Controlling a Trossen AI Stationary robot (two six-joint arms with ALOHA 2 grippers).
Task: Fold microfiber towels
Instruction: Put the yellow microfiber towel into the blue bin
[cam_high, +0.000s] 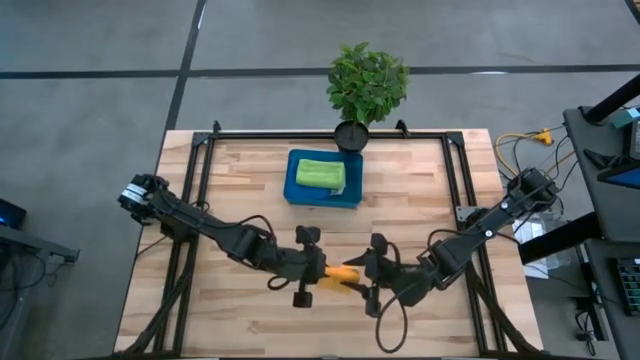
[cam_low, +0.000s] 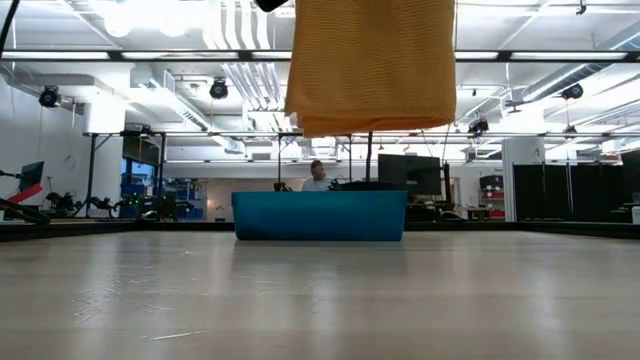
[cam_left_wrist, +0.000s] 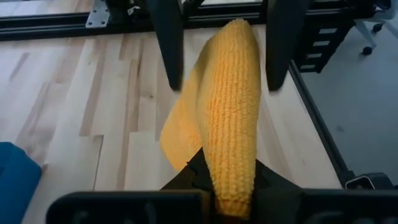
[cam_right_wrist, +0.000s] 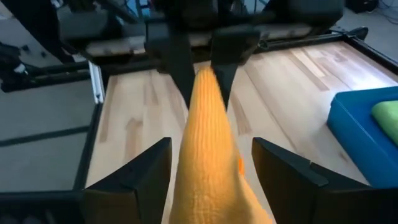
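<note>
The orange towel (cam_high: 342, 272) is held up between my two grippers over the table's near middle. In the low view it (cam_low: 370, 65) hangs clear of the tabletop. My left gripper (cam_high: 324, 269) is shut on it. My right gripper (cam_high: 367, 272) faces the left one and is open. Its fingers (cam_right_wrist: 146, 177) stand on either side of the towel's upper ridge (cam_right_wrist: 208, 143) with gaps. The lime green towel (cam_high: 320, 173) lies folded in the blue tray (cam_high: 298, 190). The grey-white and bright blue towels are mostly hidden under the green one. My left gripper pinches the orange towel's upper ridge (cam_left_wrist: 233, 177) between its two fingers, at the end toward the table's left. The fingers slant down and point toward the table's right. The cloth is bunched into a fold there, and the towel hangs below, clear of the table.
The blue tray stands at the table's far middle, also seen in the low view (cam_low: 320, 215). A potted plant (cam_high: 367, 85) stands at the far edge behind it. Black frame rails (cam_high: 195, 180) run along the table's sides. Bare wood lies to the left and right.
</note>
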